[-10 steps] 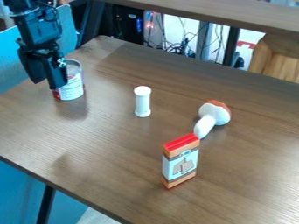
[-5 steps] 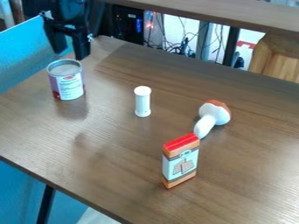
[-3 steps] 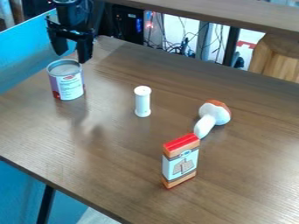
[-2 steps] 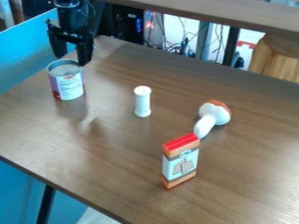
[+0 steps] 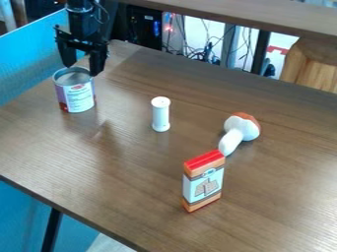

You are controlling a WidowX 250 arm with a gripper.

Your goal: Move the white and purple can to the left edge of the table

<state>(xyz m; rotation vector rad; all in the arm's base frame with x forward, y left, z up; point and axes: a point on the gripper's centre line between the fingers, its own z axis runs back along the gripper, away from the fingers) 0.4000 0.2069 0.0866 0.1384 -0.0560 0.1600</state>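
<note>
Bare tabletop (image 5: 125, 177) lies between can (image 5: 78, 96) and box (image 5: 203, 183).

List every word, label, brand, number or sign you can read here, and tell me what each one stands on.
Can: a red mark and rows of print on its label, too small to read.
Upright box: a small emblem above a picture on its front, any lettering in it too small to read.
White cylinder: no lettering that I can see.
Toy mushroom: no lettering that I can see.

Bench (image 5: 131, 172) cut off at right; mushroom (image 5: 245, 127) stem tip partly behind box (image 5: 203, 187); can's (image 5: 78, 97) small print unreadable.
</note>
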